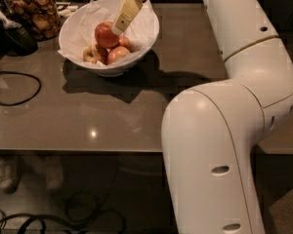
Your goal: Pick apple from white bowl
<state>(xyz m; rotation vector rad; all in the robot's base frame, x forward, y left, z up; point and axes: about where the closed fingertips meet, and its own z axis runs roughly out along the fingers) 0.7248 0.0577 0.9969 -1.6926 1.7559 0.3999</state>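
The white bowl, lined with crumpled white paper, stands at the back left of the grey-brown table. The large deep red apple lies on top of the fruit in it. Smaller red-yellow apples and a pale blemished one lie in front of and below it. My gripper reaches down into the bowl from the top, its yellowish tip at the right side of the red apple, touching or nearly touching it.
A glass jar of brown snacks stands left of the bowl, with a dark object beside it. A black cable loops on the table's left. My white arm fills the right side. The table's front edge runs below.
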